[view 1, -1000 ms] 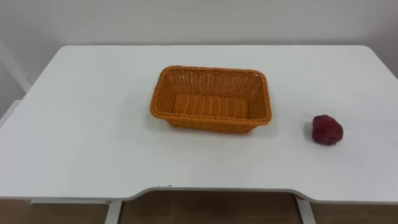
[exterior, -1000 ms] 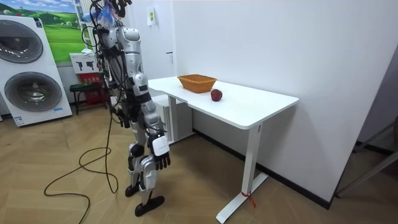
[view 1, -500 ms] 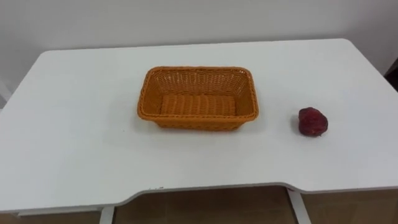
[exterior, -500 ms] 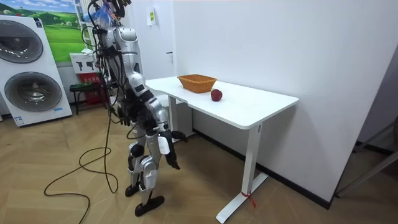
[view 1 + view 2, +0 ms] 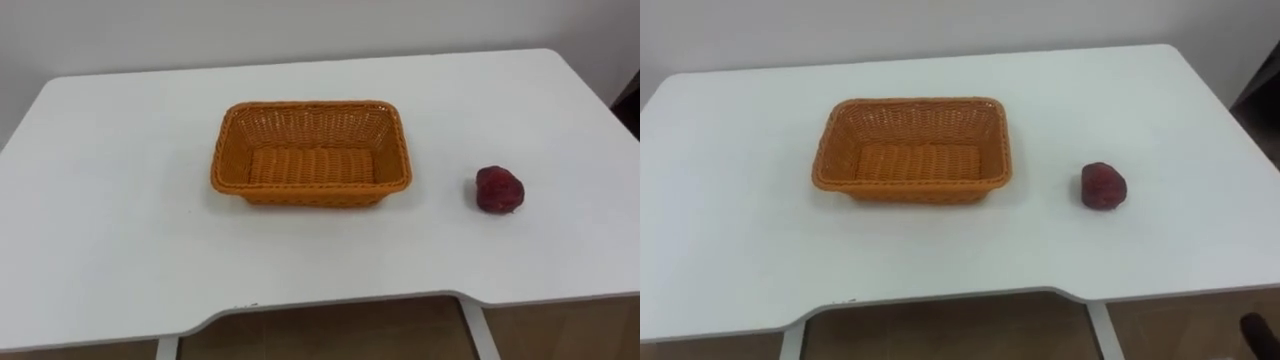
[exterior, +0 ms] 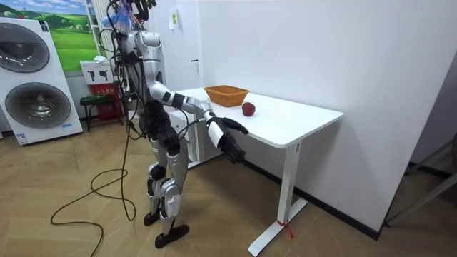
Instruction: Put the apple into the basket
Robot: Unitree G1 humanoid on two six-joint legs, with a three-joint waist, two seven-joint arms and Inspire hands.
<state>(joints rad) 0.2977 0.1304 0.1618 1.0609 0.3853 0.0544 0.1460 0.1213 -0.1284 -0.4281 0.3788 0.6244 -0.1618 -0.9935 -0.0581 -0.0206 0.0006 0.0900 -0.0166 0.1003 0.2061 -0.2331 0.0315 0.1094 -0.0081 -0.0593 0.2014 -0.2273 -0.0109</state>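
Right hand [image 6: 230, 143], fingers loose and empty, has swung up from the side toward the white table's [image 5: 110, 260] front edge; dark red apple [image 5: 498, 189] lies untouched near the right edge, so the reach is only beginning.

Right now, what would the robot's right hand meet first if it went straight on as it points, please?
Probably the white table's front edge, or the gap beneath it; the right hand hovers short of it, height unclear.
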